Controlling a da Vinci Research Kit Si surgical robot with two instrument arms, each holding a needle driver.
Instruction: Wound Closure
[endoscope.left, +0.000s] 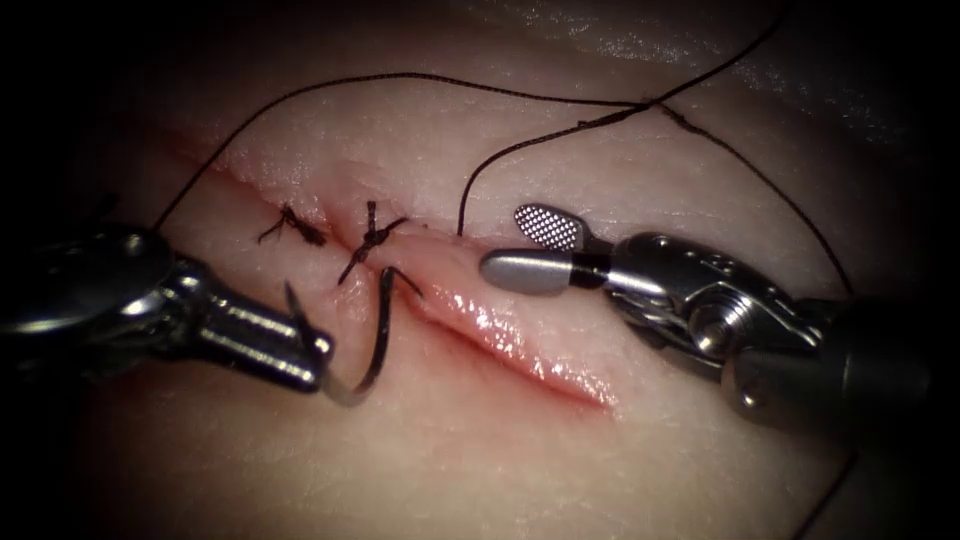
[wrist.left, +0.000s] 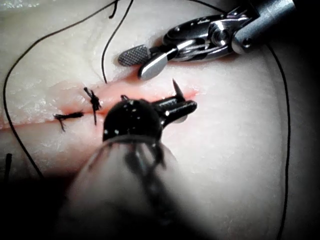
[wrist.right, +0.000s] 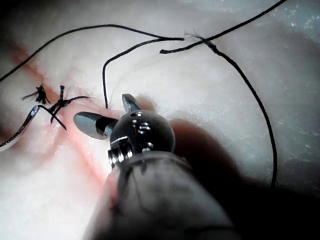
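Note:
My left tool (endoscope.left: 318, 360) comes in from the left, jaws shut on the curved needle (endoscope.left: 378, 340) just behind its point. The point (wrist.left: 175, 86) sticks up free past the jaws. The needle's body arcs below the jaws and rises to the left lip of the cut (endoscope.left: 520, 345); whether its rear end is still in the tissue I cannot tell. My right tool (endoscope.left: 502, 242) hovers on the cut's right side with jaws open and holding nothing. Dark thread (endoscope.left: 462, 205) enters the tissue right of the cut, beside the right tool's upper jaw.
Two tied stitches (endoscope.left: 295, 228) (endoscope.left: 372, 238) with short cut ends close the cut's upper left part. The long thread (endoscope.left: 400, 78) loops across the far tissue and runs down the right side (endoscope.left: 800, 215). Red fluid glistens along the unclosed cut.

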